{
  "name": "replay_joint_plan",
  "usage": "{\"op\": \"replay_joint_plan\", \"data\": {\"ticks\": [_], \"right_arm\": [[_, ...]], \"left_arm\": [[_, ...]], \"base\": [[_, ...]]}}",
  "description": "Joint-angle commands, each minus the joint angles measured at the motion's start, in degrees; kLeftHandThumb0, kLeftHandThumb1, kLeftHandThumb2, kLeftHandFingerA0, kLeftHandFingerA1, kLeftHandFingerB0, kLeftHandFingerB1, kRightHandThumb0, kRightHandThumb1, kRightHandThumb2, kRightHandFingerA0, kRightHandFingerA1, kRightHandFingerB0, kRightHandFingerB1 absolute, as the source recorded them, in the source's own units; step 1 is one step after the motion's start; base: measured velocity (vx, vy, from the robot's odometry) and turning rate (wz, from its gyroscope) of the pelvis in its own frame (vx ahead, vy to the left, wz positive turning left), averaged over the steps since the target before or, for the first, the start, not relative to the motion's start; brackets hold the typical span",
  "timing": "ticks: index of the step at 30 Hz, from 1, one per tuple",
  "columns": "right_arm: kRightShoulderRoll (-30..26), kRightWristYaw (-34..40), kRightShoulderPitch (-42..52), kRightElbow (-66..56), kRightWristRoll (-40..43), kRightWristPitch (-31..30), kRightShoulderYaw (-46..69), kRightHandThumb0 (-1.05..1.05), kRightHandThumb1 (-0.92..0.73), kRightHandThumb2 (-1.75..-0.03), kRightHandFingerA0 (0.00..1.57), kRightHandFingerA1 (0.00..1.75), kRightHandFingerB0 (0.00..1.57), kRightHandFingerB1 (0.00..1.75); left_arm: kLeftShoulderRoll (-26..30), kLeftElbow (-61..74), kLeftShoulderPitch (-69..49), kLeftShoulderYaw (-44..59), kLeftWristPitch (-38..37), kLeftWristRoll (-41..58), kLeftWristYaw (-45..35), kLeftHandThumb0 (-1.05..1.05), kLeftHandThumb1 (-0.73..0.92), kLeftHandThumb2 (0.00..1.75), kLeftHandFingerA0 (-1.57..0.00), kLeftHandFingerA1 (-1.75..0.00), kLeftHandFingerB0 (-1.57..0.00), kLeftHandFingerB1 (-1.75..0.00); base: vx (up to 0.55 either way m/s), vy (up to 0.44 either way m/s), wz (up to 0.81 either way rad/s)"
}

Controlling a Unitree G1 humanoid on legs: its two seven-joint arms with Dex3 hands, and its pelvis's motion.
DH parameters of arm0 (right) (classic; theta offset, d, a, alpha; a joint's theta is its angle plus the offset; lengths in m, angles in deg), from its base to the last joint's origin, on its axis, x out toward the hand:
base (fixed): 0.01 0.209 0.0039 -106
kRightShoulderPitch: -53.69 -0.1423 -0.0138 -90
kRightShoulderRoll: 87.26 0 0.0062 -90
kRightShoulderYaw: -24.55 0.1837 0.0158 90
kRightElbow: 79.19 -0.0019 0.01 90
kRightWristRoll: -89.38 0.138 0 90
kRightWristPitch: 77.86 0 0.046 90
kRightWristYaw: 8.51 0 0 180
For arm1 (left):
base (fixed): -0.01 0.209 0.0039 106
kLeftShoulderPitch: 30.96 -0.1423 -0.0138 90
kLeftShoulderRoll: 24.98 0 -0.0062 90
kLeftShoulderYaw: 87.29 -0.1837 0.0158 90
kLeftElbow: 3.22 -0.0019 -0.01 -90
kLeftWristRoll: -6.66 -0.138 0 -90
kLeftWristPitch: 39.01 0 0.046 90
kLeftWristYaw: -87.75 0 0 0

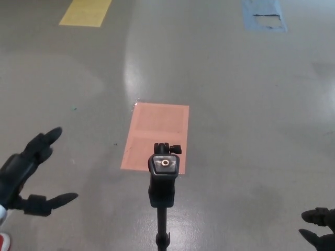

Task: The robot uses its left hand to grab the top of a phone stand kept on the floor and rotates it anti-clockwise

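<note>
At the lower left of the frame the left hand (23, 175) hangs over the grey floor (251, 120), empty, with its thumb and fingers spread wide apart and well clear of the stand. At the upper left edge lies a yellow patch (86, 12). In the lower middle the black phone stand (165, 180) rises upright on its pole, its top plate facing the camera, with a pink rectangle (157, 136) on the floor behind it. A blue patch (264, 15) sits at the upper right. In the lower right corner only the fingertips of the right hand (319, 230) show; it is spread open.
</note>
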Motion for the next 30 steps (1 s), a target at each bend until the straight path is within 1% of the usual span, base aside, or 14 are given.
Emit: {"op": "replay_joint_plan", "data": {"ticks": [1,4,5,6,7,8,9,11,12,16,17,28,29,30], "right_arm": [[-1.1,-0.6,-1.1,0.7,-1.2,0.6,-0.6,-0.52,-0.86,-0.73,0.14,0.31,0.08,0.17],[-1.1,-0.5,-1.1,0.6,-1.2,0.5,-0.6,-0.51,-0.88,-0.65,0.14,0.28,0.06,0.23],[-1.2,-0.5,-1.1,0.6,-1.4,0.5,-0.7,-0.50,-0.85,-0.68,0.15,0.30,0.07,0.19],[-1.2,-0.4,-1.2,0.5,-1.5,0.5,-0.8,-0.50,-0.85,-0.68,0.15,0.30,0.07,0.19],[-1.2,-0.4,-1.2,0.5,-1.5,0.6,-0.8,-0.50,-0.85,-0.69,0.15,0.30,0.07,0.19],[-1.3,-0.6,-1.2,0.4,-1.3,0.6,-0.6,-0.50,-0.88,-0.66,0.15,0.29,0.05,0.25],[-1.3,-0.6,-1.2,0.4,-1.3,0.6,-0.6,-0.50,-0.88,-0.66,0.15,0.29,0.05,0.25],[-1.3,-0.6,-1.4,0.5,-1.2,0.6,-0.5,-0.50,-0.88,-0.66,0.15,0.29,0.05,0.25],[-1.3,-0.6,-1.5,0.6,-1.1,0.5,-0.4,-0.50,-0.87,-0.66,0.15,0.29,0.05,0.25],[-1.2,-0.6,-1.6,0.6,-1.0,0.3,-0.2,-0.50,-0.88,-0.65,0.14,0.28,0.05,0.25],[-1.2,-0.7,-1.6,0.7,-1.0,0.3,-0.2,-0.50,-0.88,-0.65,0.14,0.28,0.06,0.22],[-1.5,-0.7,-1.6,0.7,-1.5,0.7,-0.2,-0.50,-0.88,-0.66,0.14,0.28,0.07,0.22],[-1.5,-0.9,-1.7,0.7,-1.3,0.6,0.0,-0.50,-0.88,-0.66,0.14,0.28,0.07,0.22],[-1.4,-1.2,-1.8,0.7,-1.0,0.2,0.3,-0.49,-0.87,-0.65,0.13,0.28,0.05,0.25]], "left_arm": [[1.2,33.8,-11.3,1.1,-6.8,4.5,-2.2,-0.27,0.28,0.61,-0.09,-0.17,0.00,-0.22],[1.3,37.5,-12.1,1.0,-6.5,5.0,-2.6,-0.24,0.26,0.62,-0.06,-0.20,0.00,-0.26],[1.6,38.7,-12.2,1.0,-6.9,4.6,-2.6,-0.19,0.36,0.52,-0.02,-0.24,0.00,-0.22],[1.8,39.6,-12.4,1.0,-7.1,4.3,-2.7,-0.19,0.36,0.52,-0.02,-0.24,0.00,-0.22],[2.1,40.7,-12.5,1.1,-7.8,4.1,-2.7,-0.17,0.24,0.64,0.00,-0.25,0.00,-0.31],[2.4,42.3,-12.8,1.2,-8.4,3.9,-2.8,-0.17,0.37,0.63,-0.03,-0.22,0.00,-0.23],[2.4,42.3,-12.8,1.2,-8.4,3.9,-2.8,-0.17,0.37,0.63,-0.03,-0.22,0.00,-0.23],[2.5,44.8,-13.3,1.5,-9.2,3.5,-2.6,-0.14,0.43,0.61,-0.07,-0.19,-0.05,-0.28],[2.3,46.4,-13.8,1.6,-9.3,3.6,-2.3,-0.11,0.51,0.56,-0.11,-0.25,-0.10,-0.34],[1.8,49.2,-14.6,1.8,-8.8,3.9,-1.9,-0.12,0.50,0.61,-0.13,-0.31,-0.06,-0.36],[1.5,50.1,-14.9,1.9,-8.8,3.7,-1.6,-0.13,0.55,0.56,-0.16,-0.27,-0.16,-0.38],[0.3,59.2,-17.5,2.7,-8.6,4.5,-0.7,-0.17,0.58,0.57,-0.17,-0.28,-0.24,-0.40],[0.1,60.2,-17.7,2.5,-8.5,4.9,-0.8,-0.17,0.58,0.57,-0.17,-0.28,-0.24,-0.40],[-0.1,61.0,-17.9,2.5,-8.5,4.9,-0.7,-0.23,0.51,0.63,-0.17,-0.33,-0.18,-0.41]], "base": [[0.00,0.000,0.00],[0.00,0.000,0.00],[0.00,0.000,0.00],[0.00,0.000,0.00],[0.00,0.000,0.00],[0.00,0.000,0.00],[0.00,0.000,0.00],[0.00,0.000,0.00],[0.00,0.000,0.00],[0.00,0.000,0.00],[0.00,0.000,0.00],[0.00,0.000,0.00],[0.00,0.000,0.00],[0.00,0.000,0.00]]}}
